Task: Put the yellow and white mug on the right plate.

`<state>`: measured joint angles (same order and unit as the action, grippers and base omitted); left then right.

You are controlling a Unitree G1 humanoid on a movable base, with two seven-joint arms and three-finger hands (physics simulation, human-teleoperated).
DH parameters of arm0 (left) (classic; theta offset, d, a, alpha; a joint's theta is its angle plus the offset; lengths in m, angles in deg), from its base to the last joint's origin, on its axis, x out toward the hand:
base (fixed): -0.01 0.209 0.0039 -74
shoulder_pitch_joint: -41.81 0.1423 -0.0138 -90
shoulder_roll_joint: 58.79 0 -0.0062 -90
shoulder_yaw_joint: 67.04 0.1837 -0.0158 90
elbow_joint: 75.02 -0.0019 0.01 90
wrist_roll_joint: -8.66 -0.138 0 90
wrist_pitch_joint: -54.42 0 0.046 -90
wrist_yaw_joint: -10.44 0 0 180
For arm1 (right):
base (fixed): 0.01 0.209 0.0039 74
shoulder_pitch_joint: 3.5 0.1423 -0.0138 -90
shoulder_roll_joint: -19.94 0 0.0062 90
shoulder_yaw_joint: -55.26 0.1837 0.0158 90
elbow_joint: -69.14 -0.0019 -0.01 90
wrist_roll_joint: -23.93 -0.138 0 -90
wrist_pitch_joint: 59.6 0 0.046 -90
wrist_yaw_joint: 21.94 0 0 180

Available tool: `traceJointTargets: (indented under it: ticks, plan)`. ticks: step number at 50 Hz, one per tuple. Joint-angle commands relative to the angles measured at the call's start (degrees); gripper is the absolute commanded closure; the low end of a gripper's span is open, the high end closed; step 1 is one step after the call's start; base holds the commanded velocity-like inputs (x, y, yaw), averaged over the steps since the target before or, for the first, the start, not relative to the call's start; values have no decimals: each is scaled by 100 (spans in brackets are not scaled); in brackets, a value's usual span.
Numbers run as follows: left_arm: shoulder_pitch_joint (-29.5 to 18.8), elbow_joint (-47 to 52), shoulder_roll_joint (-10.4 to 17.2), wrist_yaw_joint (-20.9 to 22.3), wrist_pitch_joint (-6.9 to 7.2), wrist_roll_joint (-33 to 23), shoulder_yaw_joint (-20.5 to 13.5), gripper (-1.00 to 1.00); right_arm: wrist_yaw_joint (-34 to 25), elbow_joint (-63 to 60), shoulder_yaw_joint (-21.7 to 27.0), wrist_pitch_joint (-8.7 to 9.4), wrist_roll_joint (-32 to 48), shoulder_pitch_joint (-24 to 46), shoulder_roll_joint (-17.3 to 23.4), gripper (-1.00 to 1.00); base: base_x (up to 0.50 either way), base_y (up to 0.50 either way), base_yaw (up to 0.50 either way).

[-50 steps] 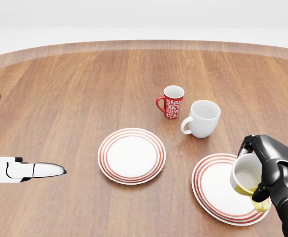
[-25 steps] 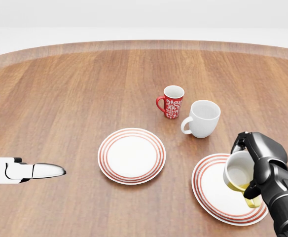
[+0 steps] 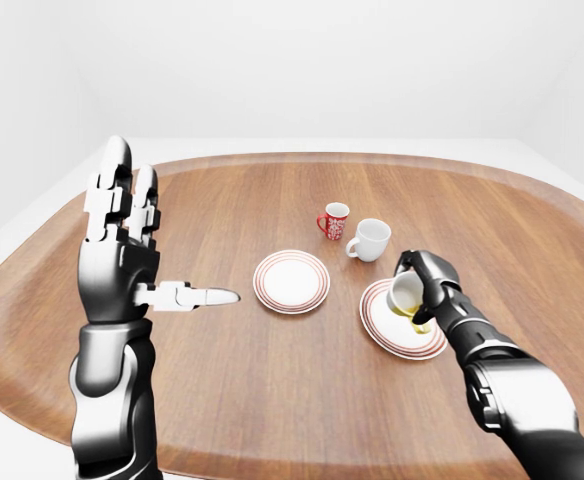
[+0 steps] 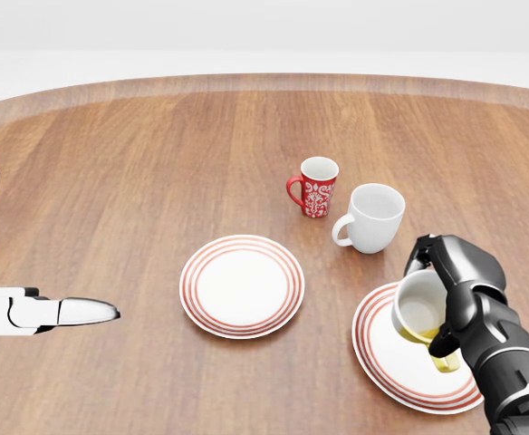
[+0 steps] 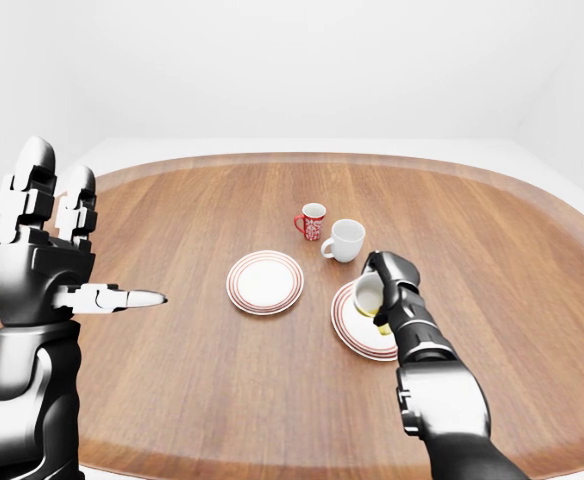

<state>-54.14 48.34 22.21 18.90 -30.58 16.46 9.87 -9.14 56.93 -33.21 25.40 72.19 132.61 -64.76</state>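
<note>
Room: plain white walls and floor around a large oval wooden table, seen from the robot's head.

Plates: two white plates with red rings lie on the table. The left plate is bare; the right plate sits at the lower right of the head view.

Other mugs: a red patterned mug and a plain white mug stand just beside each other above the plates, apart from both.

Yellow and white mug: the mug is tipped on its side, mouth facing the view's left, yellow base and handle at the lower right. It hangs over the right plate; whether it touches the plate I cannot tell.

Right hand: the right hand has its dark fingers closed round the mug's body.

Left hand: the left hand is raised and spread wide, holding nothing, well apart from everything.

Change: over the last second the right hand has carried the mug leftward in the head view, from the plate's right edge to above its middle. Nothing else has moved.

Meaning: the mug is now placed over its target, so what likely remains is to turn it upright, lower it and let go. Released while tilted, it might roll off.
</note>
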Motion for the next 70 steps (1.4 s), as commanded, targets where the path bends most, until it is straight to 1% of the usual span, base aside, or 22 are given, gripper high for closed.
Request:
traceJointTargets:
  ticks: [1, 22, 23, 24, 70]
  plan:
    - [1, -17, 1, -2, 0, 6, 6, -98, 199, -4, 36, 0, 18, 42, -42, 100, 0, 0, 0]
    - [26, 65, -10, 15, 0, 19, 12, -99, 230, 3, 47, 0, 20, -8, -52, 100, 0, 0, 0]
    - [26, 70, -11, 16, 0, 18, 17, -98, 125, 2, 112, 0, -72, -10, -66, 100, 0, 0, 0]
    - [27, 75, -12, 17, 0, 16, 21, -98, 123, 4, 101, 0, -74, -25, -69, -100, 0, 0, 0]
    - [53, 54, -28, 74, 0, -19, 45, -99, 92, 10, 77, 0, -111, -154, -89, -100, 0, 0, 0]
